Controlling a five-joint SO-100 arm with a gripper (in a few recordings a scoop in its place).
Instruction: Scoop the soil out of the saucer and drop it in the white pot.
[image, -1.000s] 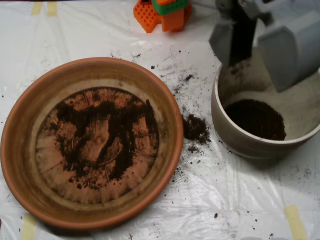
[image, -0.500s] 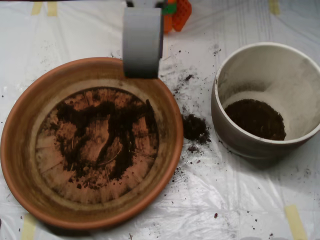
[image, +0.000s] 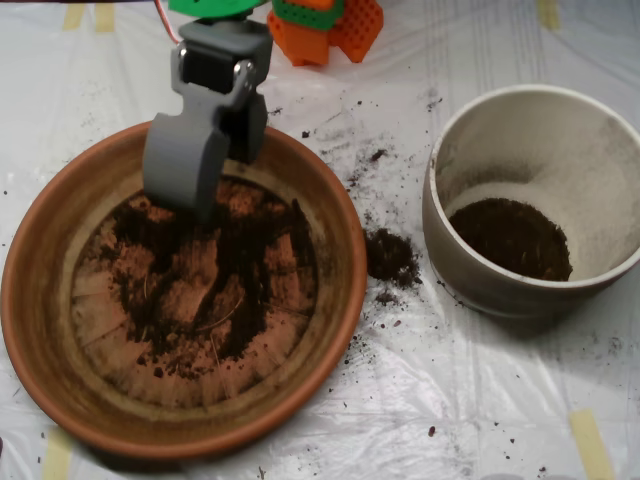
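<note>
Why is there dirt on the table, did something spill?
Yes. A small clump of soil lies on the plastic sheet between the saucer and the white pot, with loose specks scattered around it. It belongs in one of them, so it looks dropped.

Saucer (image: 40, 330) floor (upper part) — behind tool (image: 190, 165)

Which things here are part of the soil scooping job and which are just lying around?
Part of the job:
- scoop, over the saucer's upper left
- saucer
- soil left in the saucer
- white pot, soil already in its bottom

Just lying about:
- spilled soil clump on the plastic sheet between saucer and pot
- yellow tape strips
- orange and green plastic parts at the top
</note>
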